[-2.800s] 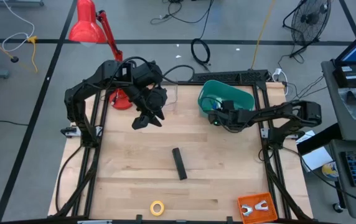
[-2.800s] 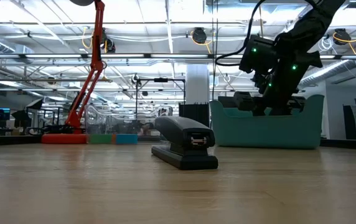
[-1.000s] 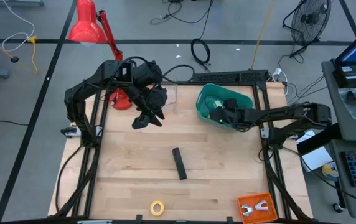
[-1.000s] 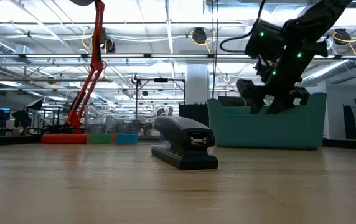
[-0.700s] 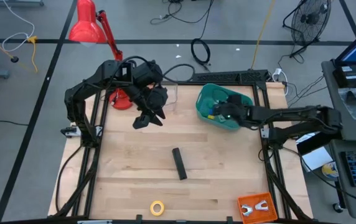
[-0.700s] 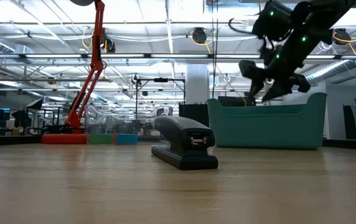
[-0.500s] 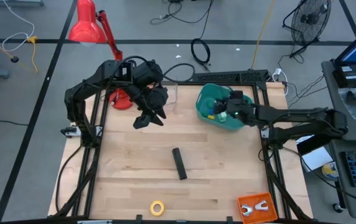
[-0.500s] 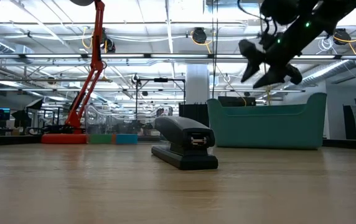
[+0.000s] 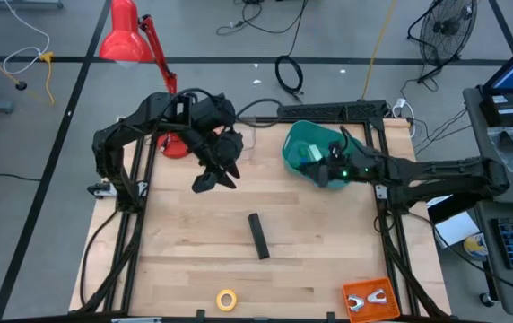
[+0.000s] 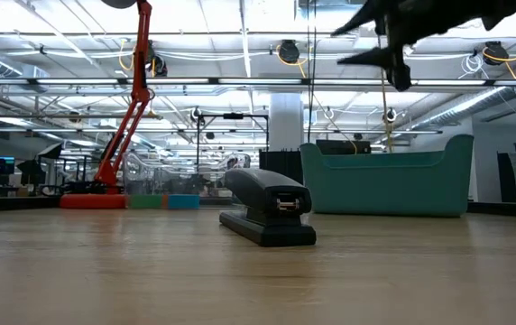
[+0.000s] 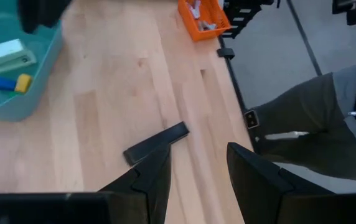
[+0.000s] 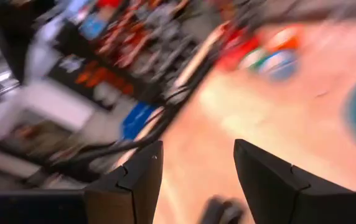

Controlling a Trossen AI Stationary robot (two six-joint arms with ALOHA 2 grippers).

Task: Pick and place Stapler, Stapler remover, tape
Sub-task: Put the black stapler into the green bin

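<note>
Lying flat near the middle of the wooden table (image 9: pixel 185 233), the black stapler (image 9: pixel 257 235) is untouched, well apart from the teal bin (image 9: pixel 298 146) at the far right. The right gripper (image 9: pixel 322 170) hangs over that bin's near rim, its fingers spread with nothing between them. The left gripper (image 9: pixel 213 179) hovers beyond the stapler toward the red lamp (image 9: pixel 127 34), jaws parted and empty. A yellow tape roll (image 9: pixel 227 300) rests at the table's near edge, with an orange tray (image 9: pixel 369 299) further along that edge.
</note>
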